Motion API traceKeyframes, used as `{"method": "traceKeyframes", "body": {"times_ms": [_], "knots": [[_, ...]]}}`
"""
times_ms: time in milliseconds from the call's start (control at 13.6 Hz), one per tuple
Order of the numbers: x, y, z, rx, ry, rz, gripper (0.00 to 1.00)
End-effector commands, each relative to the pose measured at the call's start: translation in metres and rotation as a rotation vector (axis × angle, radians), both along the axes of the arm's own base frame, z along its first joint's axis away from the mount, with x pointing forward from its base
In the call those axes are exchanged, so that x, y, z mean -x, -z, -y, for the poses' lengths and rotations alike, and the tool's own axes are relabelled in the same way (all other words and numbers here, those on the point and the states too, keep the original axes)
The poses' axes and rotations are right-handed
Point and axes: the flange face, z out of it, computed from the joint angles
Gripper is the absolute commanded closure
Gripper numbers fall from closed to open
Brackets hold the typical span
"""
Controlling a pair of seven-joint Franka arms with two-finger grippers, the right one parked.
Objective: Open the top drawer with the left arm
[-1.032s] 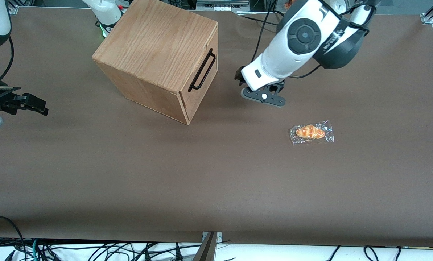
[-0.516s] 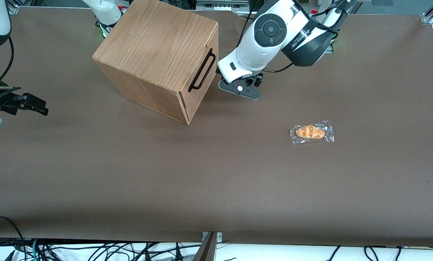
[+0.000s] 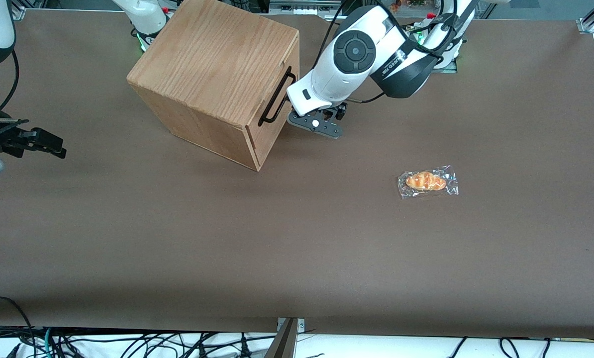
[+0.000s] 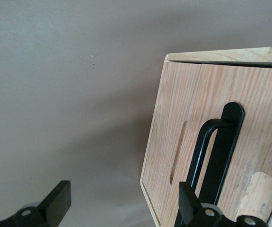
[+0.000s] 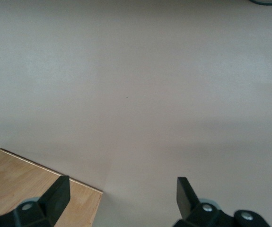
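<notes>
White left arm [image 3: 327,84] w/ dark grey round joint cap, black band, black cable, small black gripper [image 3: 297,115]

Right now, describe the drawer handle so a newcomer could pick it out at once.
Find the cube-shaped light oak cabinet on the brown table. On its top drawer front, facing the working arm, sits a long black metal bar handle. The left arm's open black gripper hovers right beside it; it is the only dark fitting on the plain wood.
</notes>
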Motion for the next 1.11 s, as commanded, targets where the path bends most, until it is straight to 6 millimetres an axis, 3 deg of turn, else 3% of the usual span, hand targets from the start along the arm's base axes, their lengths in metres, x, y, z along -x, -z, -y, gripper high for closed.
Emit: {"method": "traceKeyframes", "body": {"times_ms": [0, 590, 1032], "knots": [[0.009, 0.006, 0.019, 0.03, 0.014, -0.007, 0.0], [0.02, 0.023, 0.033, 0.031, 0.043, -0.033, 0.0], [0.032, 0.025, 0.046, 0.041, 0.063, -0.032, 0.0]]}}
